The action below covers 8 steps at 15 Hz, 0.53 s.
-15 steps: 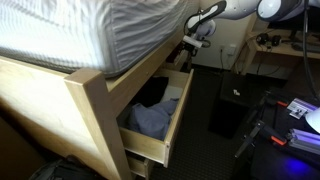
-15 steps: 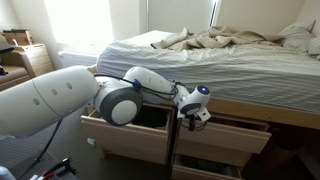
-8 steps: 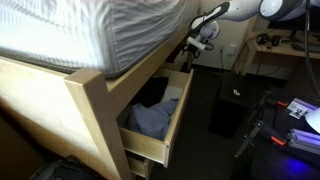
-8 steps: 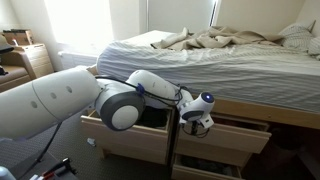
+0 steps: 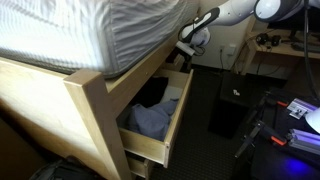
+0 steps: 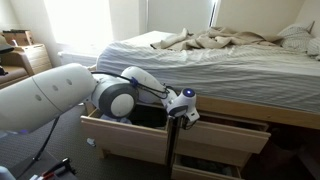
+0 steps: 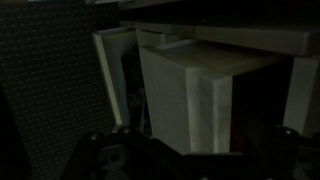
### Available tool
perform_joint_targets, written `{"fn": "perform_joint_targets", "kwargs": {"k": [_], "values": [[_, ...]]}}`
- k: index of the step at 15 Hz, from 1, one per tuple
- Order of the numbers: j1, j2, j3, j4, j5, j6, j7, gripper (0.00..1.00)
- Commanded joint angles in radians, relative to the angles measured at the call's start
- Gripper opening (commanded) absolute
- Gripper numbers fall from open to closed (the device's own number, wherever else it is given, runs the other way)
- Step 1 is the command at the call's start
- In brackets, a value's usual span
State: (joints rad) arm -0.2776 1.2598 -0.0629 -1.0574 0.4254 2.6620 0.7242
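While your gripper (image 6: 181, 108) hangs with fingers spread and clasping nothing beside the bed (image 6: 230, 62), the right-hand drawer (image 6: 228, 136), pulled out, lies just below and right of the fingertips, its pale front running rightward along the frame, the left-hand drawer (image 6: 122, 137) opposite.

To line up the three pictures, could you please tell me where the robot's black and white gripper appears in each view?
Exterior view: the black and white gripper is upper right of centre, just below the striped mattress.
Exterior view: the gripper is at the centre, at the open drawers.
Wrist view: it is a dim, dark shape along the bottom edge.
Shared landmark: the pale wooden drawers.
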Motion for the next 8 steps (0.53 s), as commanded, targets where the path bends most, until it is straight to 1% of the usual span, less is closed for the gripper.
{"fn": "perform_joint_targets", "kwargs": {"k": [1, 2, 3, 4, 5, 8], "values": [[0.038, 0.006, -0.027, -0.013, -0.024, 0.01, 0.063, 1.0], [0.081, 0.005, -0.055, -0.03, -0.042, 0.015, 0.121, 1.0], [0.114, 0.004, -0.07, -0.037, -0.05, 0.018, 0.149, 1.0], [0.13, -0.001, -0.084, -0.047, -0.054, 0.021, 0.143, 1.0], [0.146, 0.004, -0.115, -0.036, -0.057, -0.018, 0.21, 1.0], [0.15, 0.029, -0.153, 0.005, -0.065, -0.064, 0.349, 1.0]]}}
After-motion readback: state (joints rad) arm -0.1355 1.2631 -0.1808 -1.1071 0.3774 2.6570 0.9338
